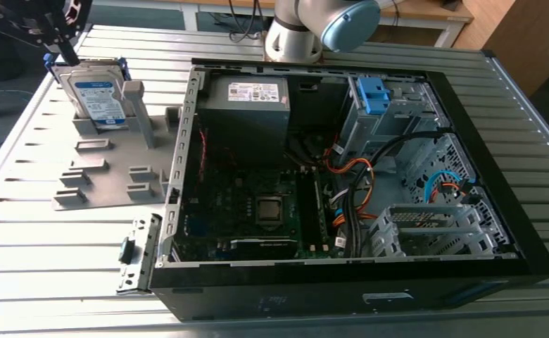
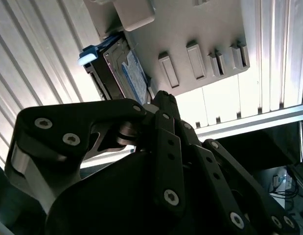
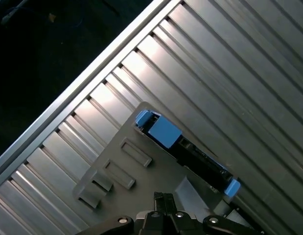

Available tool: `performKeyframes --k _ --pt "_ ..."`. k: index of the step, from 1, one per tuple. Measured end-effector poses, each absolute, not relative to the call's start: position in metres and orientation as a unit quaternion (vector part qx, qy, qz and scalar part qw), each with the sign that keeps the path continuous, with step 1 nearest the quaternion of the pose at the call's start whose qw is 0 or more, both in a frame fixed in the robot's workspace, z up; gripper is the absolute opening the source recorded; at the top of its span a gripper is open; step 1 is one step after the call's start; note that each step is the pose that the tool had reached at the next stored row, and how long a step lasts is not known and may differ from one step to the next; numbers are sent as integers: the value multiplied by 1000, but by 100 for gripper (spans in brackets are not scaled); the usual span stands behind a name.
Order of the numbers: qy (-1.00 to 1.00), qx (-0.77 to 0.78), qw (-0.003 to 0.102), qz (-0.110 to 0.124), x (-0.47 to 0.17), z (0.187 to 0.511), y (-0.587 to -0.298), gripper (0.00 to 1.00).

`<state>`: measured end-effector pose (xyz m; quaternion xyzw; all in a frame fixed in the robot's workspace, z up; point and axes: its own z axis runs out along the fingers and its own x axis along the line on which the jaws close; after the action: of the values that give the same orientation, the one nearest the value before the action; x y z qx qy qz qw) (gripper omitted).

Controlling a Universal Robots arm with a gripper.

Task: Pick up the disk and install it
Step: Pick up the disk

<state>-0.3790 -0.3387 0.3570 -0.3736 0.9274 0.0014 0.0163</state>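
While the disk [image 1: 101,102] stands upright, the tool [image 1: 68,53] hovers just above it, pressed together.

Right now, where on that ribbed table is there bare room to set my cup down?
The table is bare in the exterior view's lower left corner, bordered by the grey holder plate and the computer case. It is crowded inside the case and around the disk, where the gripper hangs.
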Motion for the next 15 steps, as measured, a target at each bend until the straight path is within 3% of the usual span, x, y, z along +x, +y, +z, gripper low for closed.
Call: performKeyframes --k 15 --pt "911 -412 16 2 -379 357 -339 11"
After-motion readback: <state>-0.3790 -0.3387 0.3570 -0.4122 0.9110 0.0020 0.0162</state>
